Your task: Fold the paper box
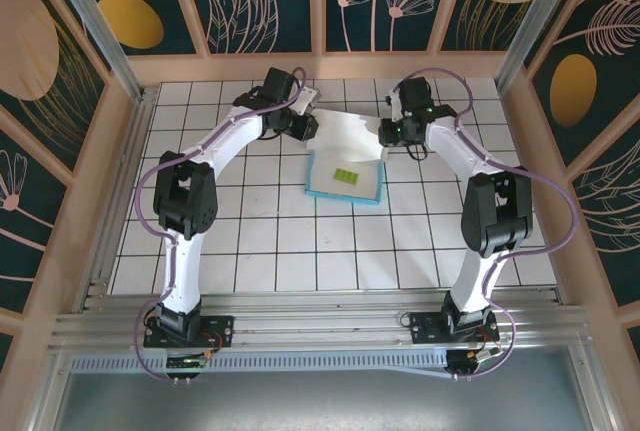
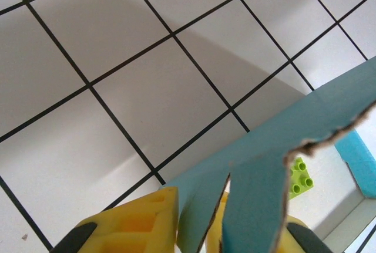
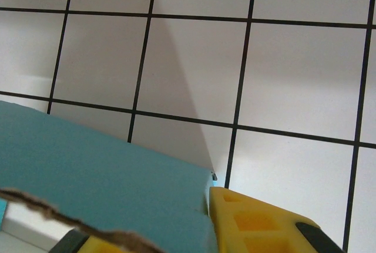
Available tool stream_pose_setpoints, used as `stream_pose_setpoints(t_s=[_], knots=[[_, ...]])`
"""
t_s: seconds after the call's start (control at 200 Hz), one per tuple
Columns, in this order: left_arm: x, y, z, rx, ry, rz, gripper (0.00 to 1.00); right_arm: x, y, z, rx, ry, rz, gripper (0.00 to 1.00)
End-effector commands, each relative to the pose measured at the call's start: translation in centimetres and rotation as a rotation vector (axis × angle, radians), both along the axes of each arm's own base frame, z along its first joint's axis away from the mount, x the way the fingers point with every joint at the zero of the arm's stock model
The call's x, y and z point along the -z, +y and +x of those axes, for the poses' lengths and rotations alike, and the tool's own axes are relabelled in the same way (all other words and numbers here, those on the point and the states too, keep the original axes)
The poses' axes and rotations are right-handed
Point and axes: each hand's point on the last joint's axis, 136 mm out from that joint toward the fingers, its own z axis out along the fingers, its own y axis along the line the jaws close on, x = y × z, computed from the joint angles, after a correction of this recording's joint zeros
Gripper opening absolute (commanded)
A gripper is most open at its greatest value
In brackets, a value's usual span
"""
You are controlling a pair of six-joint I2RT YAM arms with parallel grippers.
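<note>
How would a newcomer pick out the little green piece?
At the middle of the white tiled table lies an open paper box, blue outside. The green piece rests on its white floor: a tiny lime studded block, the one bright green thing there.

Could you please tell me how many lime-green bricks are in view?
1. The lime-green brick lies inside the open paper box, near the middle of its floor. Another could be hidden under the raised flap.

I see the paper box (image 1: pixel 325 173) turquoise outside and white inside, a lime-green piece (image 1: pixel 347 176); the table (image 1: pixel 300 241) is white tile with a black grid, the fingers (image 2: pixel 141 223) yellow, the walls (image 1: pixel 400 21) dark teal with peach flowers
</note>
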Motion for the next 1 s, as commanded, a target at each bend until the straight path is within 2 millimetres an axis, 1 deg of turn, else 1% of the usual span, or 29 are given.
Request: stream_pose_setpoints(t_s=[0.0,0.175,0.295,0.511,0.666,0.801,0.901,0.911,0.996], knots=[[-2.0,-0.4,-0.1,-0.021,-0.031,-0.025,0.17,-1.1,0.4,0.0,0.013,-0.038,0.007,0.21],[-1.9,-1.0,-0.3,-0.05,0.003,-0.071,0.17,-0.9,0.6,0.0,0.028,-0.036,0.031,0.19],[-1.3,-1.1,-0.4,-0.087,0.038,-0.094,0.17,-1.0,1.3,-0.2,0.024,-0.033,0.08,0.19],[-0.5,-1.5,-1.4,-0.105,0.095,-0.16,0.17,-0.8,1.8,-0.5,0.04,-0.028,0.142,0.18],[0.3,-1.4,-2.2,-0.115,0.114,-0.18,0.16,-0.6,1.5,-0.9,0.064,-0.035,0.153,0.16],[0.4,-1.5,-2.8,-0.114,0.129,-0.215,0.16,-0.4,1.2,-1.5,0.08,-0.042,0.156,0.16],[0.4,-1.6,-3.3,-0.12,0.134,-0.248,0.16,-0.6,0.9,-1.9,0.095,-0.064,0.163,0.16],[0.7,-1.6,-3.5,-0.12,0.143,-0.248,0.16,-0.5,0.9,-1.9,0.096,-0.067,0.164,0.16],[0.9,-1.4,-3.9,-0.134,0.144,-0.263,0.16,-0.7,0.8,-2.2,0.11,-0.095,0.17,0.16]])
